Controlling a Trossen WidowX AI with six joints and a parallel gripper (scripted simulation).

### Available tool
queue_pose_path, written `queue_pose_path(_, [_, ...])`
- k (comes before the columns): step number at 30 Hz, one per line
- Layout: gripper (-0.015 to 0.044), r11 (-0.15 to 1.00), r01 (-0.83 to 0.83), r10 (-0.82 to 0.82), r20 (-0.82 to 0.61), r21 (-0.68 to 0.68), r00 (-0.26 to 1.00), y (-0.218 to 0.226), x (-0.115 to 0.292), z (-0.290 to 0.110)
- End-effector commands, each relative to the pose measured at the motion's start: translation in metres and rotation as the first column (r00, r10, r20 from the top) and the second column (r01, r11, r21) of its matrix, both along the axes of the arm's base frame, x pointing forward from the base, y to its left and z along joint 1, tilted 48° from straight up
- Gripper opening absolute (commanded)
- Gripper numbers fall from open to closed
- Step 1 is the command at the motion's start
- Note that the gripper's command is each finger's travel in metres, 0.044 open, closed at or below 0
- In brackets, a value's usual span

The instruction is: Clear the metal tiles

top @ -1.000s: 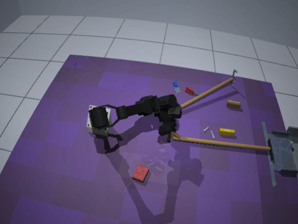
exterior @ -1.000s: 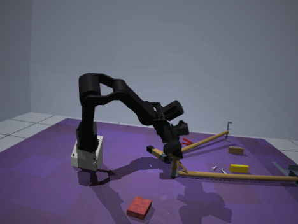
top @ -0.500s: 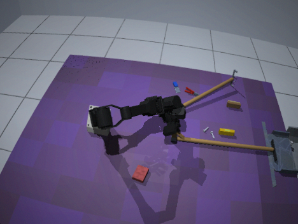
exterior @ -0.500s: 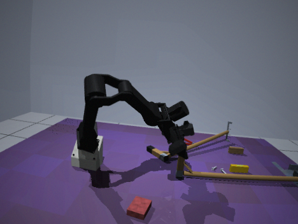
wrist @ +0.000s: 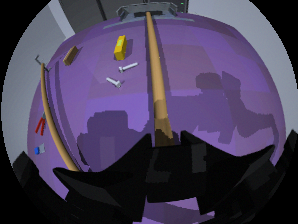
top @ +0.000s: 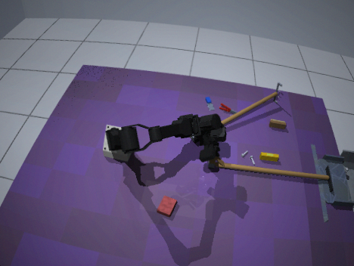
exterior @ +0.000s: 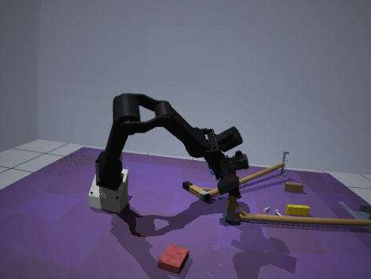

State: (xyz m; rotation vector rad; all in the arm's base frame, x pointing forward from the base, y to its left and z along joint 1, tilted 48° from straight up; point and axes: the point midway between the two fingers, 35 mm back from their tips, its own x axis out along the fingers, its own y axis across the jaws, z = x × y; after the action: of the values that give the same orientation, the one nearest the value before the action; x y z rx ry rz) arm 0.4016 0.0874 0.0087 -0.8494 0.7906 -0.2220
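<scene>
My gripper point(top: 212, 159) point(exterior: 233, 193) point(wrist: 166, 136) is shut on the upright grip of the long scraper point(top: 272, 171) point(exterior: 301, 220) point(wrist: 158, 75). The scraper's wooden pole runs low over the table, away from the arm. Its dark blade point(top: 330, 179) is over the steel bench plate point(top: 341, 193), at the right edge of the top view. I see no tile on the visible part of the plate. The catch box point(top: 349, 154) is partly cut off by that view's edge; a small pale piece point(top: 346, 169) shows there, too small to identify.
A second wooden-handled tool point(top: 251, 107) point(exterior: 261, 173) point(wrist: 48, 110) with a hooked head lies behind. A yellow block point(top: 269, 156) point(exterior: 297, 209) point(wrist: 120, 47), screws, a brown block point(top: 277, 123) point(exterior: 293, 187), red pliers point(top: 225, 108) and a red block point(top: 167, 205) point(exterior: 173, 258) also lie around.
</scene>
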Motion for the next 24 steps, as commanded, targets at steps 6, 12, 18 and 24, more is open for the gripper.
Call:
queue_pose_path(6, [0.0000, 1.000, -0.007, 0.007, 0.005, 0.005, 1.000, 0.006, 0.015, 0.002])
queue_pose_path(12, [0.0000, 1.000, -0.007, 0.007, 0.006, 0.006, 1.000, 0.008, 0.025, 0.002])
queue_pose_path(18, [0.0000, 1.000, -0.007, 0.007, 0.006, 0.006, 1.000, 0.011, 0.034, 0.003])
queue_pose_path(24, [0.0000, 1.000, -0.007, 0.007, 0.006, 0.006, 1.000, 0.013, 0.044, 0.003])
